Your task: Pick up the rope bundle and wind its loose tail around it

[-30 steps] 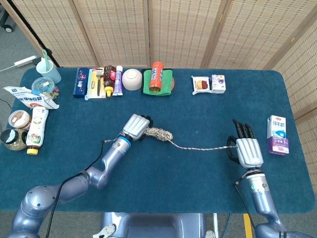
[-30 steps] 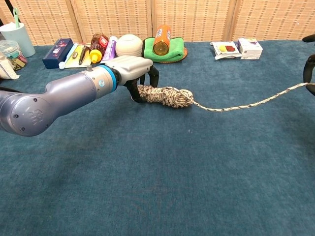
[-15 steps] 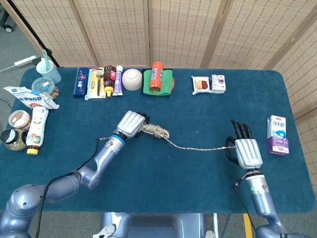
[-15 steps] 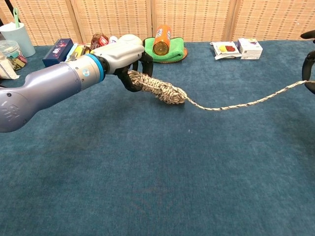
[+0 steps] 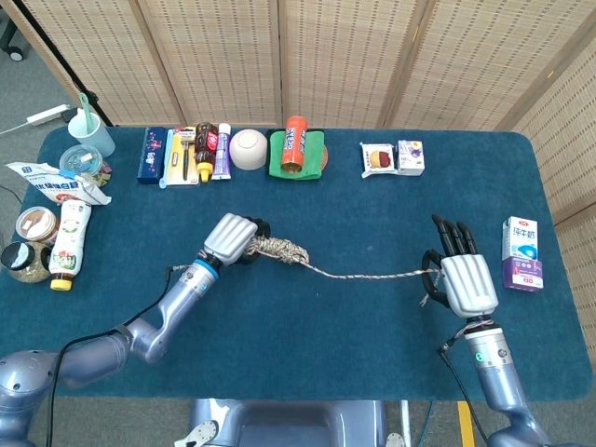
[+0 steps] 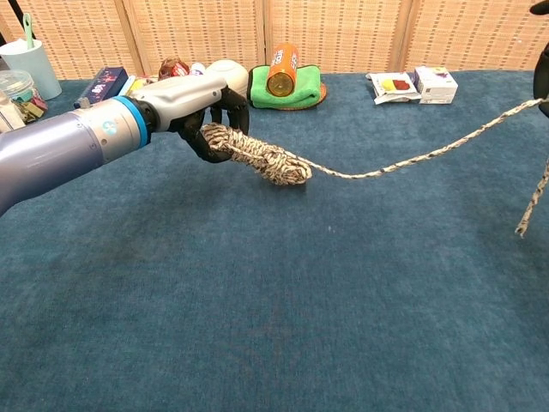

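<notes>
Chest view: left hand (image 6: 202, 103) grips rope bundle (image 6: 256, 154) aloft; right hand (image 5: 463, 279) holds tail (image 6: 412, 159), open cloth below.

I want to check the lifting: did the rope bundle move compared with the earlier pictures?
Yes. The left hand holds the rope bundle, which moved left and lifted off the table.
</notes>
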`<act>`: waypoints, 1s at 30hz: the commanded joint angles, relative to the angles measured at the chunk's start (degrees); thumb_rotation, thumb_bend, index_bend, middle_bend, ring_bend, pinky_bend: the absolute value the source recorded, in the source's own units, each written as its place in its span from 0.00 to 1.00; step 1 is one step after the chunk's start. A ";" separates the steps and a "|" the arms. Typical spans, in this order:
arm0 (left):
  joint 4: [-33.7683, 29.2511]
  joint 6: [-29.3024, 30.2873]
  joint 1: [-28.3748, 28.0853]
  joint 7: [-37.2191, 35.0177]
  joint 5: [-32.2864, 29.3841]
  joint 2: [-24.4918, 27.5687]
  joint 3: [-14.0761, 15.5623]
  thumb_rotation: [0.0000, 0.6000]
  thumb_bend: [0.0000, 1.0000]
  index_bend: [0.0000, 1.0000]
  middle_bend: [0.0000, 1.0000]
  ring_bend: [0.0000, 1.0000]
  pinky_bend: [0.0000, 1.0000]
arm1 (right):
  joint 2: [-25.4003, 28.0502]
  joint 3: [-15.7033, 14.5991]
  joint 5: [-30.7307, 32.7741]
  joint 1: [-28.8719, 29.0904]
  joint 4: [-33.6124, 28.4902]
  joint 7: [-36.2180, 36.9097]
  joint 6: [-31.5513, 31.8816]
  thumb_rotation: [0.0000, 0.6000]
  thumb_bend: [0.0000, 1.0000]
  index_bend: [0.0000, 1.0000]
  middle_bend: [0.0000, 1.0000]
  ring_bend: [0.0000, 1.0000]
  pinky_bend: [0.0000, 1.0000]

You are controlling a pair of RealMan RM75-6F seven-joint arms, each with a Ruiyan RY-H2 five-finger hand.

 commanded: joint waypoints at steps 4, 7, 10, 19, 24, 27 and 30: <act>-2.35 1.63 1.54 -2.67 1.66 2.12 0.79 1.00 0.36 0.67 0.49 0.51 0.64 | 2.19 0.85 -0.02 1.00 -3.82 -2.54 -0.60 1.00 0.52 0.69 0.00 0.00 0.00; -3.28 2.15 2.09 -3.54 1.99 2.90 0.92 1.00 0.37 0.68 0.50 0.51 0.64 | 2.80 1.17 0.22 1.39 -5.34 -3.59 -0.81 1.00 0.52 0.69 0.00 0.00 0.00; -4.41 2.40 2.63 -4.94 1.95 3.63 0.86 1.00 0.37 0.68 0.50 0.51 0.64 | 3.20 1.48 0.46 1.69 -6.37 -4.41 -0.89 1.00 0.52 0.69 0.00 0.00 0.00; -7.01 2.60 4.27 -7.21 3.56 6.04 2.75 1.00 0.38 0.68 0.50 0.52 0.64 | 4.85 3.94 2.14 4.37 -11.17 -8.74 -2.30 1.00 0.52 0.70 0.00 0.00 0.00; -7.22 2.69 4.73 -8.55 4.35 6.33 3.38 1.00 0.38 0.69 0.51 0.52 0.64 | 5.96 7.04 5.19 7.19 -14.04 -11.65 -3.89 1.00 0.52 0.70 0.00 0.00 0.00; -7.35 2.65 5.01 -9.35 5.16 6.74 4.07 1.00 0.38 0.69 0.51 0.52 0.64 | 6.22 9.51 8.66 9.54 -14.22 -13.59 -5.10 1.00 0.52 0.70 0.00 0.00 0.00; -7.89 2.40 5.24 -10.53 6.16 7.49 4.91 1.00 0.38 0.69 0.51 0.52 0.64 | 5.97 11.98 13.16 12.21 -12.94 -14.97 -6.49 1.00 0.52 0.70 0.00 0.00 0.00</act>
